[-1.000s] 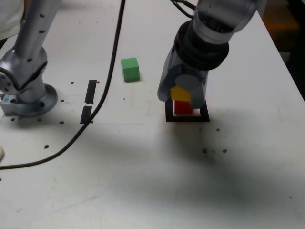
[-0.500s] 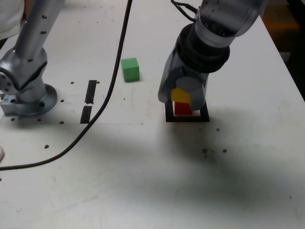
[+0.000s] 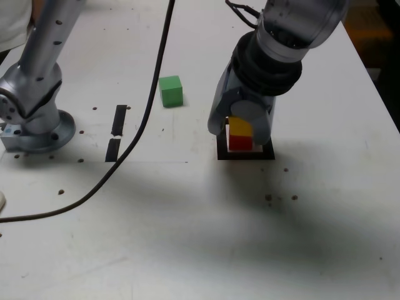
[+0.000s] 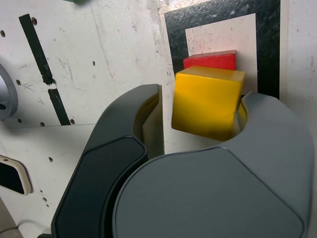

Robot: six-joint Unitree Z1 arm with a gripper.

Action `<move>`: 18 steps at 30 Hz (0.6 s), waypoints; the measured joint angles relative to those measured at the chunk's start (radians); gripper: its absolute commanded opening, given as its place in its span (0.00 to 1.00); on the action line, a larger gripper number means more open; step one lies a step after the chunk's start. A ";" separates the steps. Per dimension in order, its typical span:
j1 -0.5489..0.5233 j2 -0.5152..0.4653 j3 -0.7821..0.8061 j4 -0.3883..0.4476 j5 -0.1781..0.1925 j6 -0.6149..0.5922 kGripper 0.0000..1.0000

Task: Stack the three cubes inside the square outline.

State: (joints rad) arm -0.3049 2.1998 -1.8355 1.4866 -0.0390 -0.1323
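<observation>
The end effector hangs over the square outline, its two dark jaws parted a little around the yellow cube. In the wrist view a clear gap shows between one jaw and the cube's near face, while the other jaw sits right against the cube's far edge; whether it presses there cannot be told, so the cube looks released rather than gripped. The yellow cube sits on top of the red cube, slightly askew, so that a strip of the red cube shows beyond it. The red cube stands on the white centre of the square outline, inside the black tape frame, which holds these two blocks and nothing else.

The green cube lies alone on the white surface, well apart from the outline, toward the exterior view's left. Further to that side lie two short black tape strips, end to end, crossed by a black cable that curves over the surface. The arm's grey base stands at the exterior view's left edge.
</observation>
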 measured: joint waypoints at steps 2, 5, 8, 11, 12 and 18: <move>0.001 0.001 0.000 0.000 -0.001 0.001 0.64; 0.002 0.002 0.000 0.000 -0.002 0.002 0.70; 0.002 0.002 0.000 0.000 -0.002 0.002 0.83; 0.002 0.002 0.000 0.000 0.001 0.001 0.95; 0.002 0.002 0.000 0.000 0.003 0.001 0.97; 0.003 -0.055 0.050 -0.046 0.032 -0.014 1.00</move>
State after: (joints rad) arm -0.3023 2.1445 -1.7860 1.4410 -0.0073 -0.1459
